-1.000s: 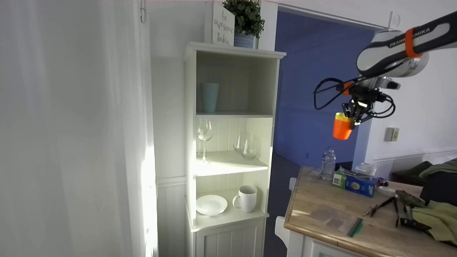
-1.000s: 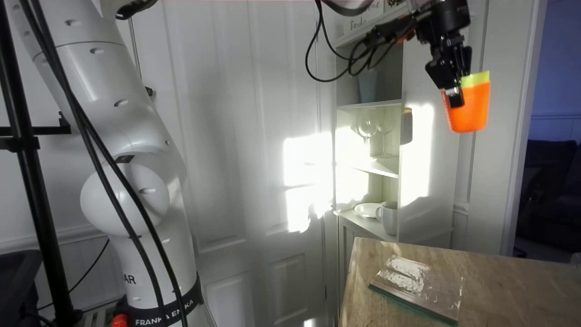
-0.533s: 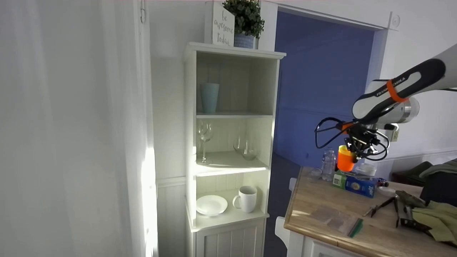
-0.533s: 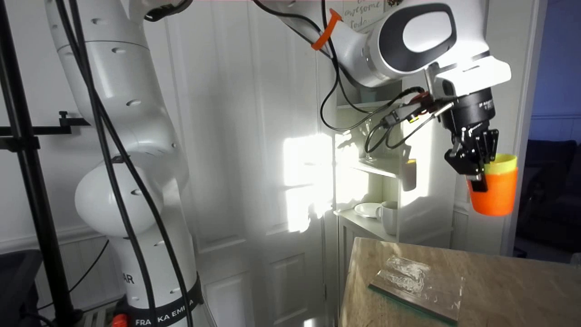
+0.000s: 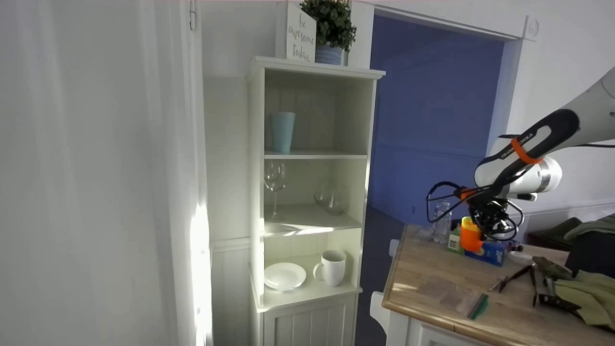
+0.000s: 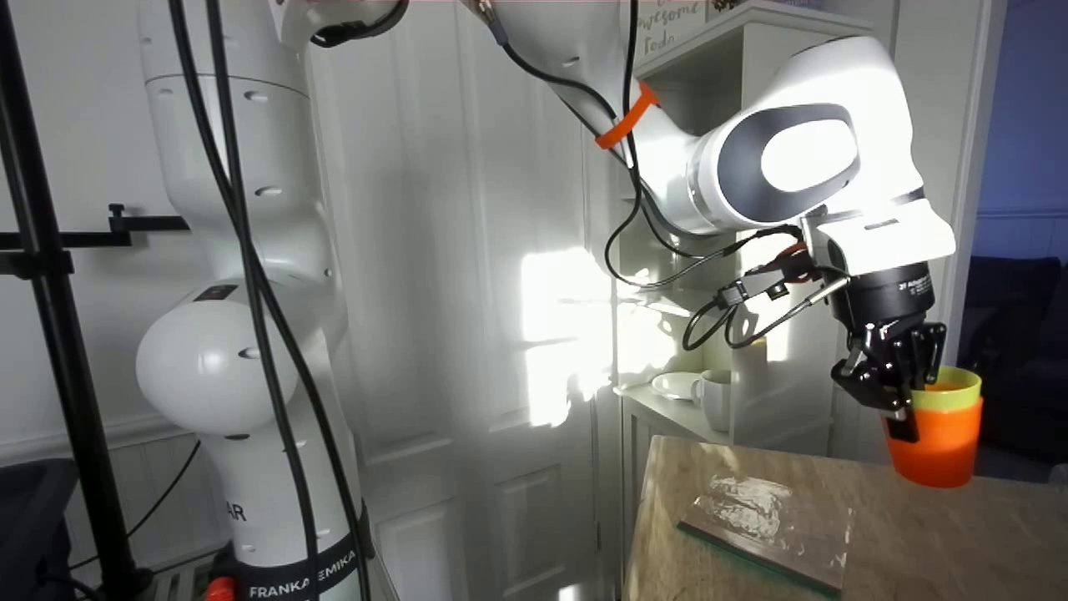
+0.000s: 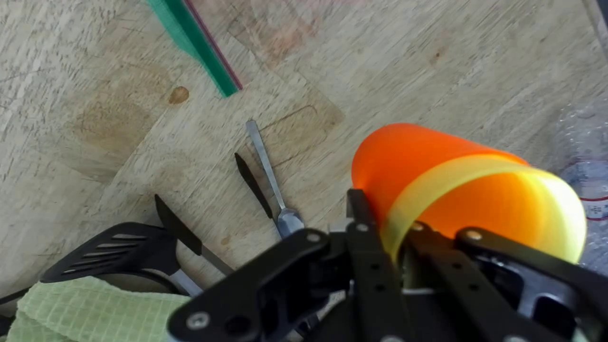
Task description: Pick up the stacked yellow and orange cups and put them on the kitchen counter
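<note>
Wooden surface [image 5: 418,269] stretches beneath our end effector [image 7: 387,221], which pinches one wall of the stacked cups [image 6: 939,442], aloft at its tip; we judge uneven touchdown could swivel them, with only that side held.

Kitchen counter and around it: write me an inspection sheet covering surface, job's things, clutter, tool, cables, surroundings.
Surface: kitchen counter, light wood, with a brown spot in the wrist view.
Job's things: stacked yellow and orange cups, held above the counter, not yet set down.
Clutter: zip bag, spoon, slotted turner, green cloth, plastic bottle, blue-green box.
Tool: closed on the cups near their rim.
Cables: black, running along the arm.
Surroundings: shelved cabinet holding a light blue cup, plate and mug.
</note>
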`<state>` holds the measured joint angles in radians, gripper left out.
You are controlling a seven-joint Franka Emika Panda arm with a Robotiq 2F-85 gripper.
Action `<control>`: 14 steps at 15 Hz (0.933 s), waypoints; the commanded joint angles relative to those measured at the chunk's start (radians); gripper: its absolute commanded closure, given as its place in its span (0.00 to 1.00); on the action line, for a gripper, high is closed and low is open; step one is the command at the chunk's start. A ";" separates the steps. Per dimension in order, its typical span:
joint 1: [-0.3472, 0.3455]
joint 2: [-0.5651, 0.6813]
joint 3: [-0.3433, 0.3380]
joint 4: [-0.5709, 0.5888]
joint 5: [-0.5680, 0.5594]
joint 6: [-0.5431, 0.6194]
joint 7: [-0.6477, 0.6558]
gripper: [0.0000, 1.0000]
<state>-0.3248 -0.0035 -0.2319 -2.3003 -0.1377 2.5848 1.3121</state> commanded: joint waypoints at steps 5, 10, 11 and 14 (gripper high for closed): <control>0.016 0.000 -0.017 0.002 0.002 -0.001 -0.001 0.93; 0.016 0.031 -0.024 0.022 0.006 -0.019 -0.001 0.98; 0.016 0.041 -0.028 0.026 0.009 -0.027 -0.005 0.98; 0.016 0.072 -0.040 0.033 0.024 -0.040 -0.021 0.98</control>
<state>-0.3207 0.0350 -0.2501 -2.2954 -0.1368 2.5710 1.3120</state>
